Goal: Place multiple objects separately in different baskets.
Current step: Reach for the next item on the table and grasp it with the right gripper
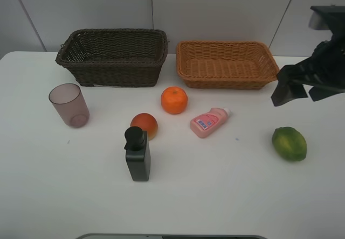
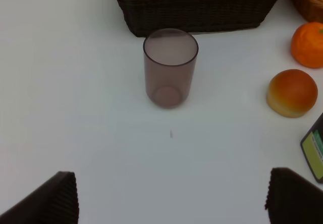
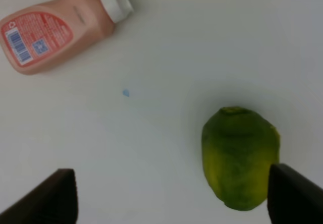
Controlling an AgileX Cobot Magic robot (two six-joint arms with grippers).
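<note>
The dark brown basket (image 1: 116, 72) and the orange-tan basket (image 1: 226, 81) stand side by side at the back, both empty. In front lie the purplish cup (image 1: 69, 105), orange (image 1: 174, 99), reddish-orange fruit (image 1: 144, 125), black pump bottle (image 1: 138, 154), pink bottle (image 1: 209, 122) on its side, and green fruit (image 1: 289, 143). My right gripper (image 1: 291, 91) hovers open above the green fruit (image 3: 240, 156), apart from it. My left gripper (image 2: 171, 204) is open and empty, short of the upright cup (image 2: 170, 67); it is out of the high view.
The white table (image 1: 226, 196) has a near edge at the bottom of the high view. A white wall runs behind the baskets. The left wrist view also shows the dark basket (image 2: 197, 7), orange (image 2: 308, 45) and reddish fruit (image 2: 291, 93).
</note>
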